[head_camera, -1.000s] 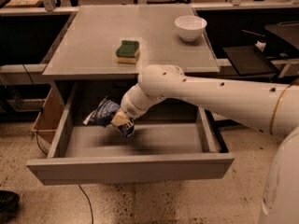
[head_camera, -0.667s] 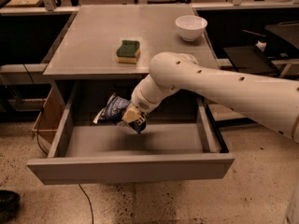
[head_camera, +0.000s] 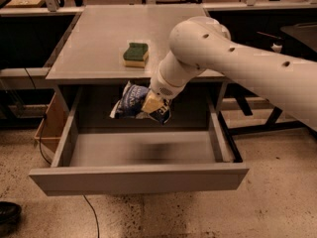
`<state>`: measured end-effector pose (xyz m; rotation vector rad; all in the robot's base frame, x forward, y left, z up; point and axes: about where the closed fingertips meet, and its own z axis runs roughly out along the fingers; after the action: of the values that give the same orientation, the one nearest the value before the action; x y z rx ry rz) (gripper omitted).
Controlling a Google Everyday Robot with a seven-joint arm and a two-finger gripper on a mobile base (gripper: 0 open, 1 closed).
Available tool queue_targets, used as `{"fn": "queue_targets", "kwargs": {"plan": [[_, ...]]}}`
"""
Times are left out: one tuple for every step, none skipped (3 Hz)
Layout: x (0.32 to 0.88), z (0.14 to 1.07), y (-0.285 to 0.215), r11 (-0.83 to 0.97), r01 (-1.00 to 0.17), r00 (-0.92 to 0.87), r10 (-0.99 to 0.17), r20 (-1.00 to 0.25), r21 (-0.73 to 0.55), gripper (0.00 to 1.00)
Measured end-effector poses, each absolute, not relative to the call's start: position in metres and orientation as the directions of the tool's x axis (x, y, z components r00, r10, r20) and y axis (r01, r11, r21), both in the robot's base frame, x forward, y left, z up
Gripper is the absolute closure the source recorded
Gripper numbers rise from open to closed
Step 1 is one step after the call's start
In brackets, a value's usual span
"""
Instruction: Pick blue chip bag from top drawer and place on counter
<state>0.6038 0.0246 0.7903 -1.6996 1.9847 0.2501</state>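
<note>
Now bag (head_camera: 128, 101) clear of drawer (head_camera: 138, 178) floor, hanging in my hand (head_camera: 151, 103) just below front edge of counter (head_camera: 94, 48). Hand clamped on bag's right side; bag droops left, crumpled. Pick looks done, I judge; lift over edge and set-down remain. Versus 1 s ago: bag sat low inside drawer, near floor; since then it has risen, my arm swinging up with it. Sponge (head_camera: 135, 53) unmoved on counter, near edge above bag; best to land bag beside it, not on it.
</note>
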Motion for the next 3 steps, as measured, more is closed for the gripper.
{"fn": "queue_targets", "kwargs": {"plan": [[0.624,0.823,0.004,0.202,-0.951,-0.078,-0.890,-0.449,-0.235,1.00],[0.652,0.850,-0.016,0.216,-0.936,-0.084,-0.904,-0.419,-0.278,1.00],[0.681,0.876,-0.032,0.235,-0.920,-0.094,-0.910,-0.405,-0.314,1.00]]}}
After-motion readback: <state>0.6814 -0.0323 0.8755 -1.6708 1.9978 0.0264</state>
